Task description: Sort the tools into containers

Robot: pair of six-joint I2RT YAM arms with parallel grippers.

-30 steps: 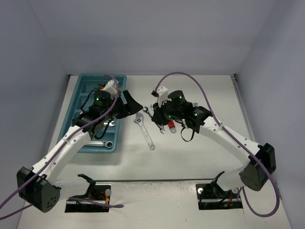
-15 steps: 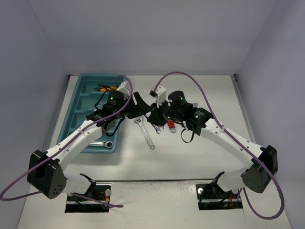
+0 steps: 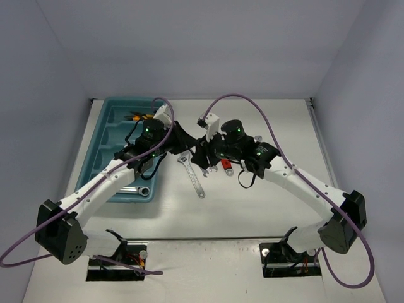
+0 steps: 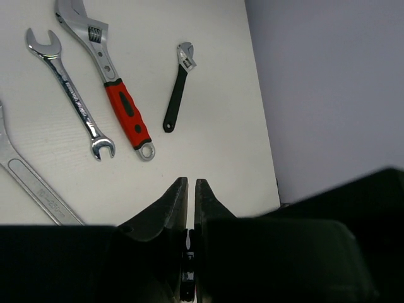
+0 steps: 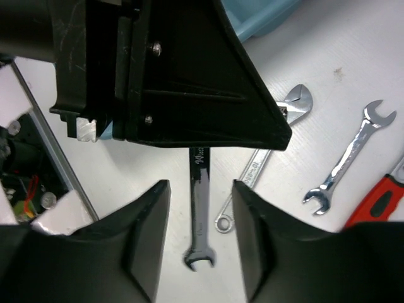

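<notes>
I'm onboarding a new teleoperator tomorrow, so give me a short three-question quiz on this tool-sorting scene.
1. True or false: the left gripper is shut with nothing between its fingers.
2. In the right wrist view, what shows between the open fingers of the right gripper? A a hammer; B a dark open-end wrench; C a screwdriver.
3. Fill in: in the left wrist view, the big adjustable wrench beside the small black wrench has a ___ grip.

Key: 1 false; 2 B; 3 red.
</notes>
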